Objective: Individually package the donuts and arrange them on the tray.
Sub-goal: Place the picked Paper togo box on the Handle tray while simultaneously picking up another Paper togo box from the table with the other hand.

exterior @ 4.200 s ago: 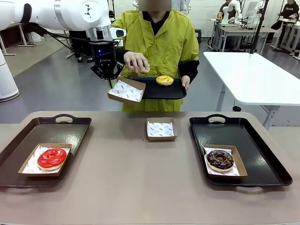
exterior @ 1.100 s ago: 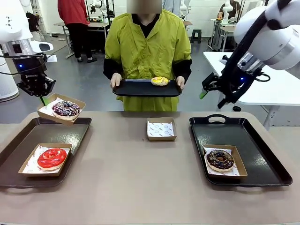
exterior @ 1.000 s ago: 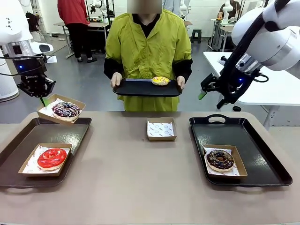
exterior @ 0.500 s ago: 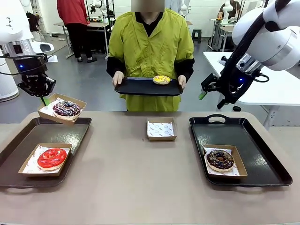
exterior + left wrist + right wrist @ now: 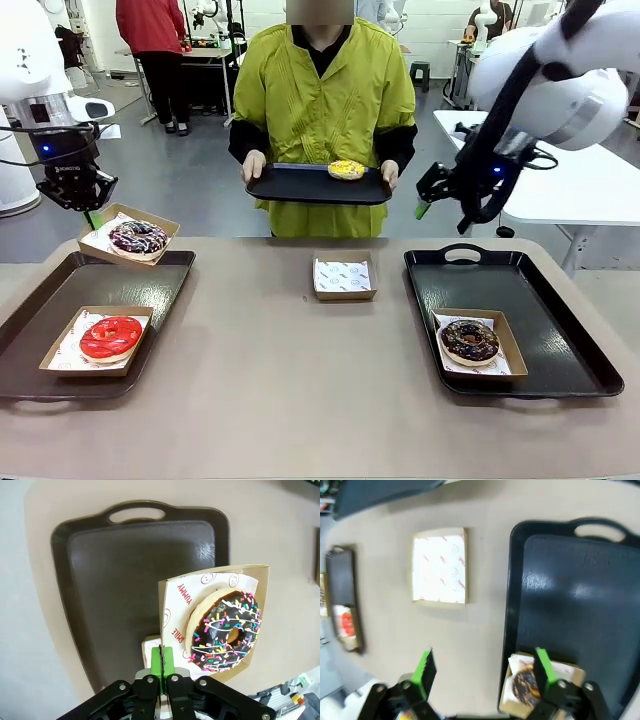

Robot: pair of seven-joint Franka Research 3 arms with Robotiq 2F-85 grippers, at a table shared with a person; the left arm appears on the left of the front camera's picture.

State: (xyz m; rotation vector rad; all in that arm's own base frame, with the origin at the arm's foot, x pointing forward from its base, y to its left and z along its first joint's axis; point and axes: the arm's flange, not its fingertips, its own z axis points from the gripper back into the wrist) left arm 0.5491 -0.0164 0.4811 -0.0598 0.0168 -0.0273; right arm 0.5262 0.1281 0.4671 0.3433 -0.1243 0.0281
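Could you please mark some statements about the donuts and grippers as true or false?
1. The left gripper is shut on the rim of the carried box with the sprinkled donut. True.
2. The right gripper grips the chocolate donut. False: it hangs open and empty; that donut sits boxed on the right tray.
3. The yellow donut lies on the person's tray. True.
4. The middle box holds a donut. False: it is empty.
5. The red donut is on the right tray. False: it is on the left tray.

Left fingers (image 5: pixel 168 661) together, right fingers (image 5: pixel 543 666) apart.
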